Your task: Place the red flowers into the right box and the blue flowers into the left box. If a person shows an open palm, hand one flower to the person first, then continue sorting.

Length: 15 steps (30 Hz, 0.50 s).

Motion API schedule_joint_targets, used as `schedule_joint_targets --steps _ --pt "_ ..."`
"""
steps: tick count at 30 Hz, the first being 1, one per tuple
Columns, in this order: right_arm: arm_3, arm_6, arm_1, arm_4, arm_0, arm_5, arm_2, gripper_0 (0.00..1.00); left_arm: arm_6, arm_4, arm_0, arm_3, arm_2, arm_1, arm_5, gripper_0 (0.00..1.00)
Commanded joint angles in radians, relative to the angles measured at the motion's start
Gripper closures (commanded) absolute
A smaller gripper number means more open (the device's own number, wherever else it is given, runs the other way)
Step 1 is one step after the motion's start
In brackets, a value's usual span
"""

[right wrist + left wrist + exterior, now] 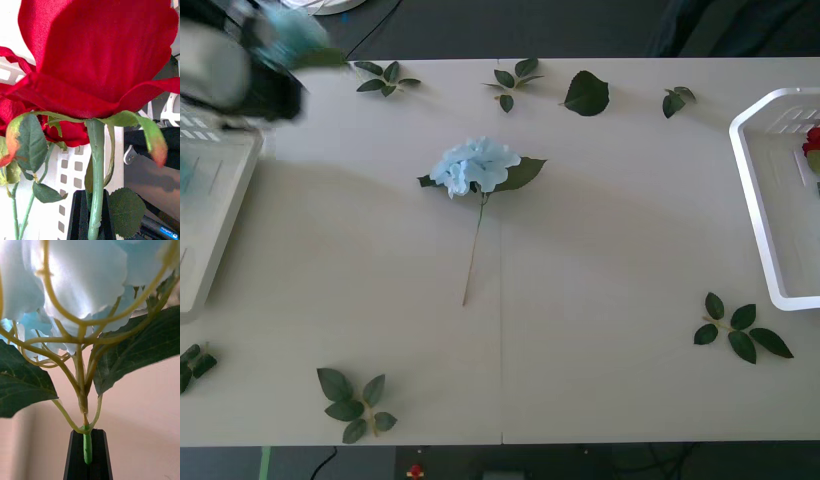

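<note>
I see the pale worktop carrying the cream-white sloped-rim plastic tray at nine o'clock and the thin-rimmed white tray at three, red blooms inside it. One pale-blue hydrangea cluster lies at centre. My left hand is clamped on a blue flower stem near ten o'clock; my right hand pinches a deep-red rose stem over slotted white plastic. I judge both are mid-delivery; next, lower and release into each tray.
</note>
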Motion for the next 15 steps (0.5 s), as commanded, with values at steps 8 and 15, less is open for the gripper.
schedule_joint_targets --steps 8,15 --pt "-0.001 0.004 -0.038 0.015 -0.009 -0.041 -0.001 0.00 -0.349 0.078 0.196 -0.186 0.544 0.132 0.104 1.00" --pt "-0.001 -0.001 -0.038 0.011 -0.009 -0.067 0.022 0.00 -0.570 0.164 0.470 -0.220 0.794 0.172 0.069 1.00"
